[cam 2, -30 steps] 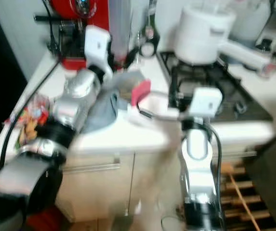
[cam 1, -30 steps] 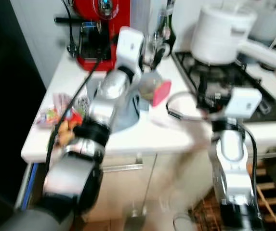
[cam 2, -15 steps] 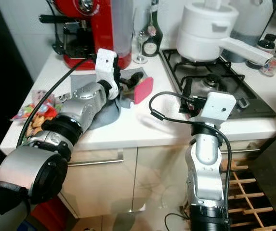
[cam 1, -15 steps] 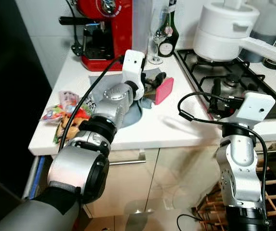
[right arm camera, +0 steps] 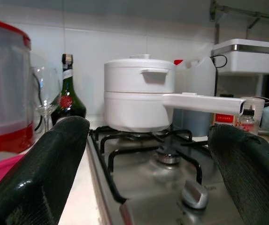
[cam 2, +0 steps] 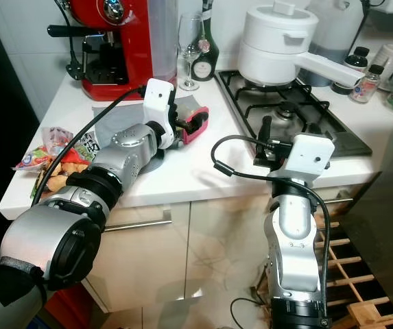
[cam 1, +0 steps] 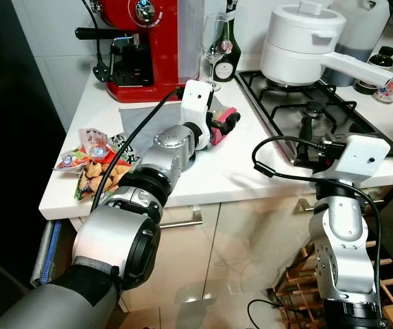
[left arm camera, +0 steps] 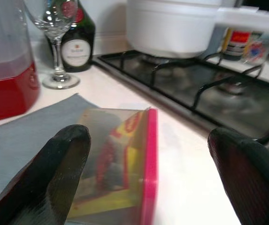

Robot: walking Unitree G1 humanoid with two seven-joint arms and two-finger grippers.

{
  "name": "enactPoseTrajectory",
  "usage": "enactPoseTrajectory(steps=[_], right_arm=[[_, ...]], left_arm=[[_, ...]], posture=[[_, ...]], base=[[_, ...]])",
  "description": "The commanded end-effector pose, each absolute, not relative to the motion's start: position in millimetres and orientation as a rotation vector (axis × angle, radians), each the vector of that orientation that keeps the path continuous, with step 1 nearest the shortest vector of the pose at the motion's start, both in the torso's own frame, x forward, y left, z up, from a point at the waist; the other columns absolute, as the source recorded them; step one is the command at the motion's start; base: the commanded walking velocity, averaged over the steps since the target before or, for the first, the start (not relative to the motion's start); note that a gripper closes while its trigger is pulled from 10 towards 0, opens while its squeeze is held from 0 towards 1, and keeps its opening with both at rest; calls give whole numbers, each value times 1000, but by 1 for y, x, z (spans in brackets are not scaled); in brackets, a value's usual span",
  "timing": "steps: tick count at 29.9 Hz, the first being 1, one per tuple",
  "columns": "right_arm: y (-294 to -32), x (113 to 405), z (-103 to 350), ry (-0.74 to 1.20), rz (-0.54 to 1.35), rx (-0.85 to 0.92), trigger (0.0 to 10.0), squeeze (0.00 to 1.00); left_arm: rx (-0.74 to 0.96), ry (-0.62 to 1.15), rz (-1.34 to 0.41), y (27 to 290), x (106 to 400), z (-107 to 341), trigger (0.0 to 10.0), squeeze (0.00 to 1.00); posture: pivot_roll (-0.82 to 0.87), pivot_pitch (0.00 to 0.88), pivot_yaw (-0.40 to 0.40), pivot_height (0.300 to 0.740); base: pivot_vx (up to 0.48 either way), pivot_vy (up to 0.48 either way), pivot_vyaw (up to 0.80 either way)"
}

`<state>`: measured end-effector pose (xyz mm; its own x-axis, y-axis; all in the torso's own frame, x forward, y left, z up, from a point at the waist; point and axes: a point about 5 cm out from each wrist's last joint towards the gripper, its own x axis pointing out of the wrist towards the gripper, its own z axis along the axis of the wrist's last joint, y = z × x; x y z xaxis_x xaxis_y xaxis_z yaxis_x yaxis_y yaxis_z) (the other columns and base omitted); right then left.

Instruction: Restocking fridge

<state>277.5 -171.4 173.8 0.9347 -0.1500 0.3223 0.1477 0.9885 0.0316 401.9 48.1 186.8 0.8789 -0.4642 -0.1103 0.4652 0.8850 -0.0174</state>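
The left tool (left arm camera: 148, 154), spread wide around the pink-edged container (left arm camera: 125, 159) on the surface (cam 1: 251, 171), probably must close next.

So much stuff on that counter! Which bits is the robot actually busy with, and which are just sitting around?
In use:
- left gripper, open around the pink-edged food pack
- pink-edged food pack on the grey cloth

Just lying about:
- snack packets
- red coffee machine
- wine glass
- dark bottle
- white pot
- hob
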Motion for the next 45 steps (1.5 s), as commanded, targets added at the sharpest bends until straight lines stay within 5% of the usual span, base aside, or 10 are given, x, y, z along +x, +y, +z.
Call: enactPoseTrajectory(steps=[1,24,34,35,36,37,45], right_arm=[[-172,275,177,-332,-147,2,10000,0],[-178,263,174,-277,-128,-39,10000,0],[-176,264,172,-264,-121,-38,10000,0],[-176,264,171,-260,-123,-37,10000,0],[-176,264,171,-260,-123,-37,10000,0],[-176,264,171,-258,-124,-37,10000,0],[-178,263,169,-249,-130,-41,10000,0]], left_arm=[[59,93,-456,50,405,193,10000,0],[16,237,-359,50,398,164,10000,0],[53,237,-451,37,394,162,10000,0],[68,245,-463,36,393,160,7961,0],[68,245,-463,36,393,160,7961,0],[75,252,-468,35,392,158,0,0],[-1,306,-471,35,388,148,0,0]], posture=[[-167,0,13,740],[-215,0,-7,740],[-211,0,1,740],[-212,0,4,740],[-212,0,4,740],[-213,0,4,740],[-218,0,5,740]], base=[[0,0,0],[0,0,0],[0,0,0],[0,0,0],[0,0,0],[0,0,0],[0,0,0]])
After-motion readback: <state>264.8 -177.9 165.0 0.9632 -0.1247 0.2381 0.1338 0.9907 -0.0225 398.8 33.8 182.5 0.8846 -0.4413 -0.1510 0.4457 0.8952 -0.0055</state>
